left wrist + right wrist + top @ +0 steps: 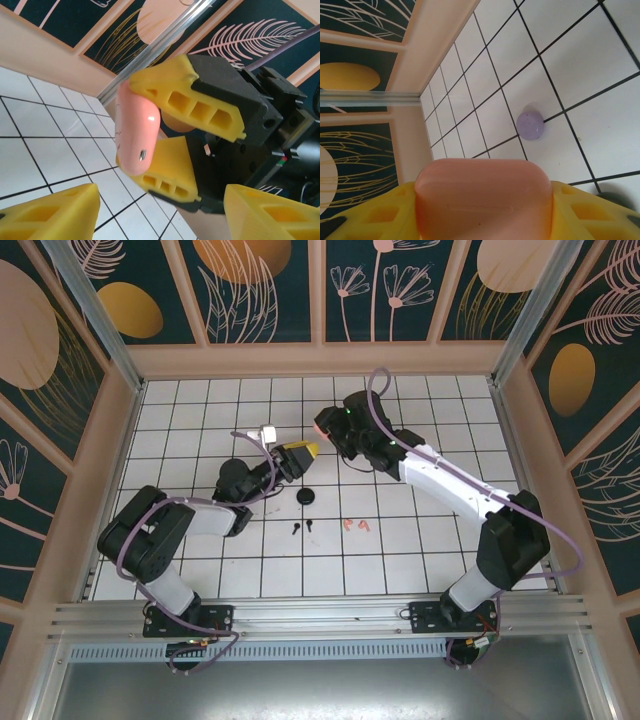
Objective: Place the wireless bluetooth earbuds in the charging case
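My right gripper (325, 427) is shut on a salmon-pink charging case (321, 426) and holds it above the back middle of the table. The case (483, 195) sits between its yellow fingers (365, 215). From the left wrist the same closed pink case (135, 135) shows just ahead, clamped by the right arm's fingers (200, 100). My left gripper (303, 453) is right beside it, and its jaws (160, 200) stand open with nothing between them. A pair of black earbuds (302, 528) and a pair of salmon-pink earbuds (355, 526) lie on the tiles.
A round black case (306, 497) sits on the tiles below the two grippers. A small lilac case (530, 125) lies on a grid line under the right wrist. Wooden walls (320, 360) enclose the white grid table on three sides.
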Available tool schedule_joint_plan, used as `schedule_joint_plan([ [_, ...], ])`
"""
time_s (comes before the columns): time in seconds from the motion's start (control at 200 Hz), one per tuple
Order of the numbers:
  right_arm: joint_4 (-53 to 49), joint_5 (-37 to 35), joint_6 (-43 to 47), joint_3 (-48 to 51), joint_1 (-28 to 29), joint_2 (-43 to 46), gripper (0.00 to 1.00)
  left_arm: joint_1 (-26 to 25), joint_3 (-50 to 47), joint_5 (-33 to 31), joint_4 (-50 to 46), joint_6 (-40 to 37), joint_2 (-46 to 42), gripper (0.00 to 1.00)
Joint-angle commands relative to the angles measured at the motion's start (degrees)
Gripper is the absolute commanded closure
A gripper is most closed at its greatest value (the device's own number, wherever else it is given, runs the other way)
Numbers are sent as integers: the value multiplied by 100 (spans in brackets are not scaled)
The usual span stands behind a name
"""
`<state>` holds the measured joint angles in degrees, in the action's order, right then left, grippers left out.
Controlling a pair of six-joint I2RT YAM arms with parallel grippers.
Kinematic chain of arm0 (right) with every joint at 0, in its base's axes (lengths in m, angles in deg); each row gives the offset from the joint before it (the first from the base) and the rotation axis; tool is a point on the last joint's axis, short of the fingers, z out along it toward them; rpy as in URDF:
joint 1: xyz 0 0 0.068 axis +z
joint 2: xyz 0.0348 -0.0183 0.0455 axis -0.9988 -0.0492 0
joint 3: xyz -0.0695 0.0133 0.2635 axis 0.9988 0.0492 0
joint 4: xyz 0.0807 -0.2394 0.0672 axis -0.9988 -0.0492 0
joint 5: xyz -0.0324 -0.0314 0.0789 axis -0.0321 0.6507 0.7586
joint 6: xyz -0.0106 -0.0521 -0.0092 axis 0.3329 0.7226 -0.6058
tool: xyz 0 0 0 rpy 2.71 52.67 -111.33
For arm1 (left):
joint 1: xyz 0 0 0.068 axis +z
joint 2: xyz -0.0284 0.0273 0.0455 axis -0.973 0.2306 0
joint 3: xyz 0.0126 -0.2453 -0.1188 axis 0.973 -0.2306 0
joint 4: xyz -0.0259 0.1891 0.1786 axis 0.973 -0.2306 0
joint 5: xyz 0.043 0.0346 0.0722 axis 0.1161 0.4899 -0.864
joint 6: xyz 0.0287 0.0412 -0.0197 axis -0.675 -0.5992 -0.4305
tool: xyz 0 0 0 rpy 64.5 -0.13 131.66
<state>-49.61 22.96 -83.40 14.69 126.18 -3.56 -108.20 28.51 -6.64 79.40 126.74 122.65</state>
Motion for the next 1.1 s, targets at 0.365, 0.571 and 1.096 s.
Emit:
schedule_joint_plan([
  [0.365, 334, 92, -140, 85, 176, 336, 58, -73, 549, -17, 431, 52, 549, 41],
  [0.571, 325, 88, -121, 107, 194, 366, 58, -72, 655, -31, 430, 13, 620, 42],
  [1.096, 360, 47, -143, 243, 220, 501, 58, -73, 902, -8, 339, -17, 745, 58],
])
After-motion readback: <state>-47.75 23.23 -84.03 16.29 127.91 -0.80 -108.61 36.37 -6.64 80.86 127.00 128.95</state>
